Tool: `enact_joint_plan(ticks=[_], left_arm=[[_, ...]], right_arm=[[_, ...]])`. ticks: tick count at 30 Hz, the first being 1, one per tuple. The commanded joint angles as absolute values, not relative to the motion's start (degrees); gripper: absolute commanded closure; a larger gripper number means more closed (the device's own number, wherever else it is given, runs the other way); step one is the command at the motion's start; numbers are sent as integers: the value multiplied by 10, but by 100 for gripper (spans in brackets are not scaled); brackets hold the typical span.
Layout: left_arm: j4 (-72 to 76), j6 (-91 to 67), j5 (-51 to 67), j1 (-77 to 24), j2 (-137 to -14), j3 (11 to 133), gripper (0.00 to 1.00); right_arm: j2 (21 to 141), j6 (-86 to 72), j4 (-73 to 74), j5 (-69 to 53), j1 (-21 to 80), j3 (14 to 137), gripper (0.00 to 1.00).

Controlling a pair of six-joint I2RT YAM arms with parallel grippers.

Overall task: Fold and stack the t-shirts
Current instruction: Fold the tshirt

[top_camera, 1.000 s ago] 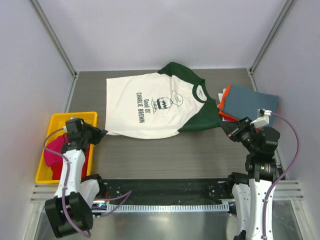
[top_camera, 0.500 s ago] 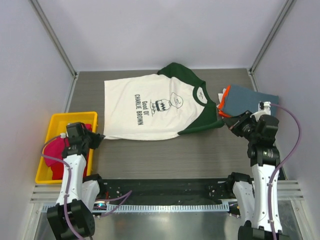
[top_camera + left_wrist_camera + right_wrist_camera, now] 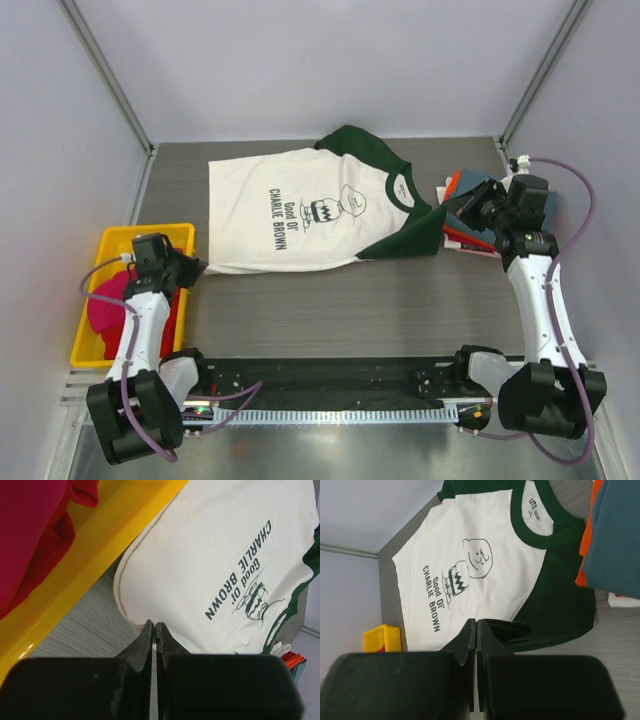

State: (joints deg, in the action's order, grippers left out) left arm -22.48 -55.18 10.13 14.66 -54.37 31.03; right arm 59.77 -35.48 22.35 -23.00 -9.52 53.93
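The cream-white t-shirt [image 3: 300, 215] with dark green sleeves lies spread face up on the table, its right sleeve partly lifted. It also shows in the left wrist view [image 3: 215, 555] and the right wrist view [image 3: 465, 545]. My left gripper [image 3: 197, 267] is shut, its tips [image 3: 154, 625] meeting on the shirt's near left hem corner. My right gripper [image 3: 472, 210] is shut on the shirt's right sleeve, raised over the folded stack with a slate-blue shirt [image 3: 615, 535] on an orange one [image 3: 585, 545]. A red shirt [image 3: 105, 310] lies in the bin.
The yellow bin [image 3: 130, 237] stands at the left edge, right beside my left gripper; its wall shows in the left wrist view [image 3: 100, 565]. Grey walls close in the table at the back and on both sides. The folded stack sits at the back right.
My right arm has swung with the shirt's near right sleeve back over the folded stack. The right sleeve is still held up in my right gripper. The shirt has shifted slightly left with my left gripper.
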Motion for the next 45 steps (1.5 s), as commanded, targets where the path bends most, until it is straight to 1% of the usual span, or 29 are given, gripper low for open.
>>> enact_joint_plan(ticks=[1,10,20,30,38,45], left_arm=[[-178,-529,100,149,-566,353,100],[-141,-512,107,145,-655,407,100],[-123,-532,91,137,-729,442,100],[-109,-545,75,117,-772,474,100],[-111,-558,43,116,-764,490,100],[-106,-567,51,116,-790,508,100]], right_arm=[[646,-331,185,-222,-91,606,99],[769,-321,188,-229,-67,698,99],[851,-319,189,-236,-63,774,99],[926,-316,192,-237,-50,846,99],[965,-320,203,-237,-50,903,99],[998,-325,209,-243,-43,954,99]])
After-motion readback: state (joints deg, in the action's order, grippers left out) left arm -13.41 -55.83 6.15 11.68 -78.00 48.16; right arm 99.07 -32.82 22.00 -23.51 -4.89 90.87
